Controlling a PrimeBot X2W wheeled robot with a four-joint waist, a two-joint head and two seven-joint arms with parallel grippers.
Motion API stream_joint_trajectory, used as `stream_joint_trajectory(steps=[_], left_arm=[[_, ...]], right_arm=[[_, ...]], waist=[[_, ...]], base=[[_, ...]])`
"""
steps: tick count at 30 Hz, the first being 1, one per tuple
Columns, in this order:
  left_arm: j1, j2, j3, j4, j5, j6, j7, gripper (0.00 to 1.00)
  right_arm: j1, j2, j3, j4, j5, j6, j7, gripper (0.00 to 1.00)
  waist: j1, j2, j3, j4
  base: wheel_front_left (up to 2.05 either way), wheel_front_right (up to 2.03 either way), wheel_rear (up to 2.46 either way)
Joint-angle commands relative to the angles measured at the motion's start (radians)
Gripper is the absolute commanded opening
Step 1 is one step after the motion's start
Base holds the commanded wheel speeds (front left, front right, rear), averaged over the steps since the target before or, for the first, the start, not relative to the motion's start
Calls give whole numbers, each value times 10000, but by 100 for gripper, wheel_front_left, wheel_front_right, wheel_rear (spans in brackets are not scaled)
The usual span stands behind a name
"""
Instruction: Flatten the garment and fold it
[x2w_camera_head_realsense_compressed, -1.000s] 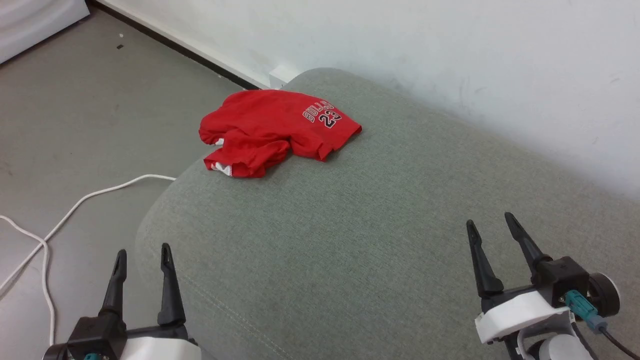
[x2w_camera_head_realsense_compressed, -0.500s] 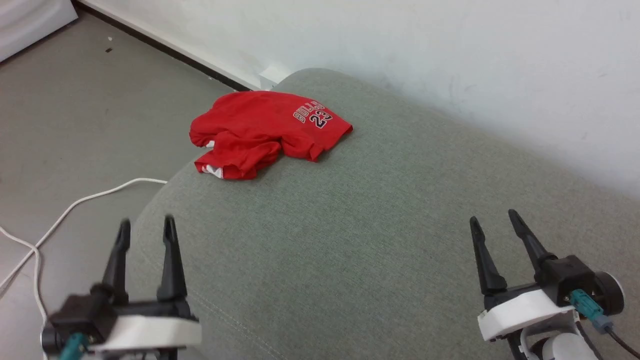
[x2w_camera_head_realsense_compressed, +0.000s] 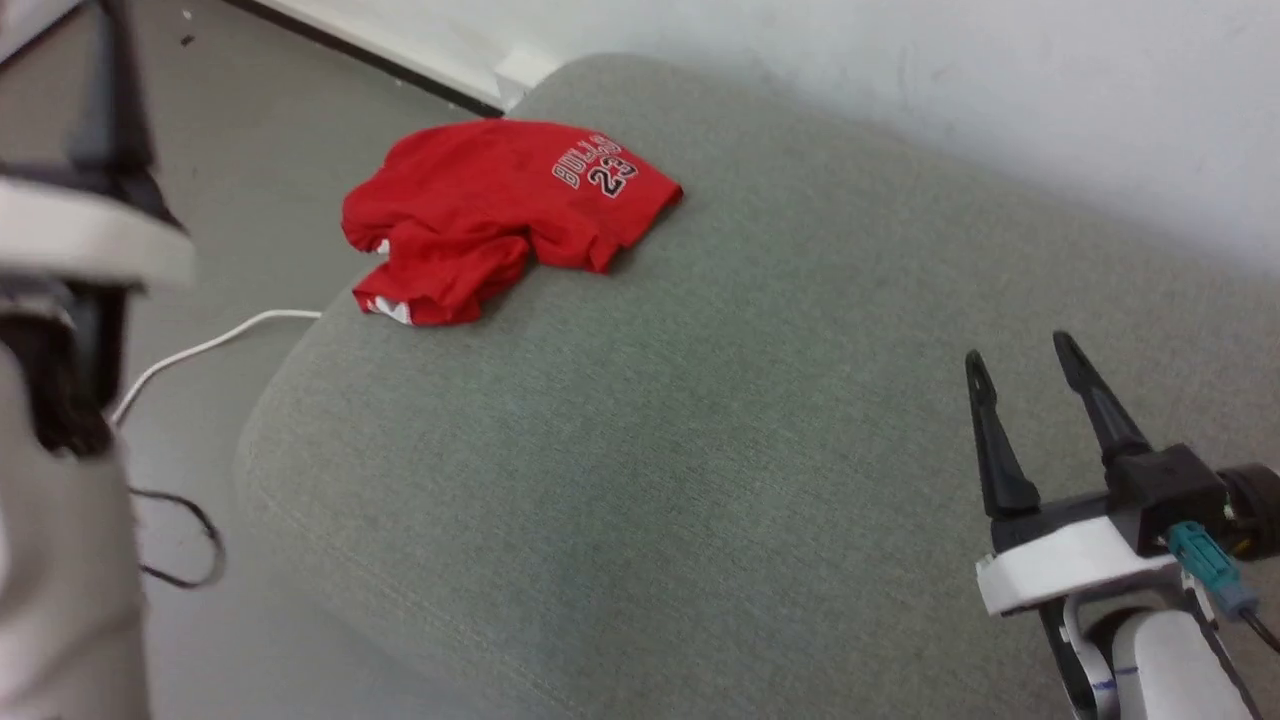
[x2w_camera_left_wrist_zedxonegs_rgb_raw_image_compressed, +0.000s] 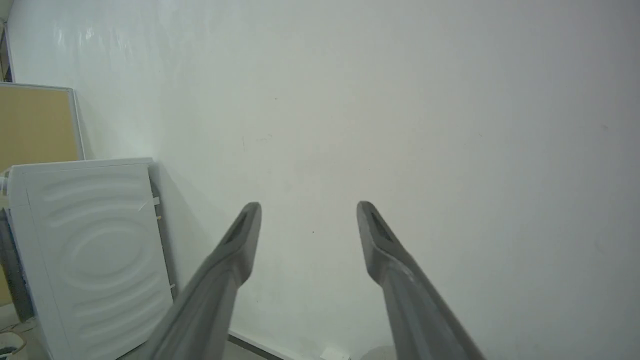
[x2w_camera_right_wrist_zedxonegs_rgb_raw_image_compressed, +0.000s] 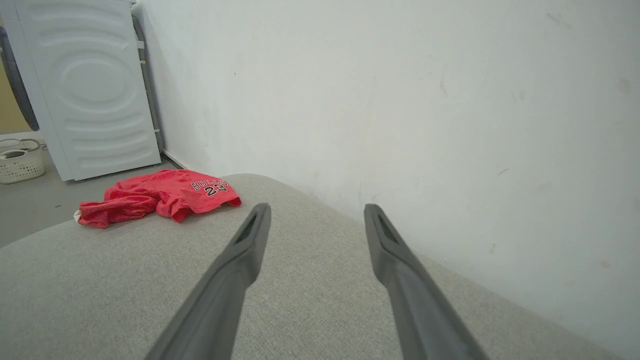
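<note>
The garment (x2w_camera_head_realsense_compressed: 490, 215) is a crumpled red pair of shorts with white "BULLS 23" lettering, lying at the far left end of a grey cushioned seat (x2w_camera_head_realsense_compressed: 700, 420). Part of it hangs over the seat's edge. In the right wrist view the garment (x2w_camera_right_wrist_zedxonegs_rgb_raw_image_compressed: 160, 197) lies ahead and to the left. My right gripper (x2w_camera_head_realsense_compressed: 1020, 352) hovers open over the seat's near right part, far from the garment, with nothing between its fingers (x2w_camera_right_wrist_zedxonegs_rgb_raw_image_compressed: 250, 235). My left arm (x2w_camera_head_realsense_compressed: 70, 240) is a raised blur at the left edge. The left gripper (x2w_camera_left_wrist_zedxonegs_rgb_raw_image_compressed: 308, 207) is open, pointing at a bare white wall.
A white cable (x2w_camera_head_realsense_compressed: 210, 345) and a black cable (x2w_camera_head_realsense_compressed: 190, 540) lie on the grey floor left of the seat. A white washing machine (x2w_camera_right_wrist_zedxonegs_rgb_raw_image_compressed: 90, 90) and a small pale basket (x2w_camera_right_wrist_zedxonegs_rgb_raw_image_compressed: 20, 162) stand beyond the garment. The white wall (x2w_camera_head_realsense_compressed: 1000, 100) runs close behind the seat.
The head camera has shifted, so the whole scene sits higher and further left. My left arm has risen from the lower left to a blurred position high on the left edge. Both grippers stay open.
</note>
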Motion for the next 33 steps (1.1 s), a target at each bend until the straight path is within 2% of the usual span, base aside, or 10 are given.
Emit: stream_joint_trajectory(steps=[1, 5, 9, 15, 19, 24, 33], left_arm=[[-624, 254, 36, 561, 2, -72, 208, 100], [-2055, 1019, -234, 2288, -140, -283, 638, 100], [-3061, 1431, -329, 3841, -799, -395, 896, 100], [-3772, 2197, -702, 5599, -1483, -448, 1175, 100], [-3870, 2689, -1419, 6315, -2156, -452, 1535, 100], [-3931, 3027, -2066, 6845, -3304, -454, 1855, 100], [-3907, 3064, -3143, 7753, -5063, -455, 3228, 100]], right_arm=[[-220, -20, 83, -204, -173, 52, 116, 100], [-540, -20, 365, -848, -504, 52, 502, 100], [-836, -20, 703, -1630, -809, 52, 984, 100], [-1141, -58, 1122, -2994, -1349, 52, 1737, 100], [-1312, -273, 1310, -3883, -1513, 52, 2156, 100], [-1420, -514, 1358, -4709, -1603, 52, 2610, 100], [-1371, -746, 1343, -5351, -1644, 52, 3141, 100]], waist=[[-2, 0, 875, -438], [-2, 0, 1584, -770], [-2, 0, 2291, -1148], [-2, 0, 3172, -1771], [-2, 0, 3675, -2157], [-2, 0, 4207, -2468], [-2, 0, 4871, -2765]], base=[[0, 0, 0], [0, 0, 0], [0, 0, 0], [0, 0, 0], [0, 0, 0], [0, 0, 0], [0, 0, 0]])
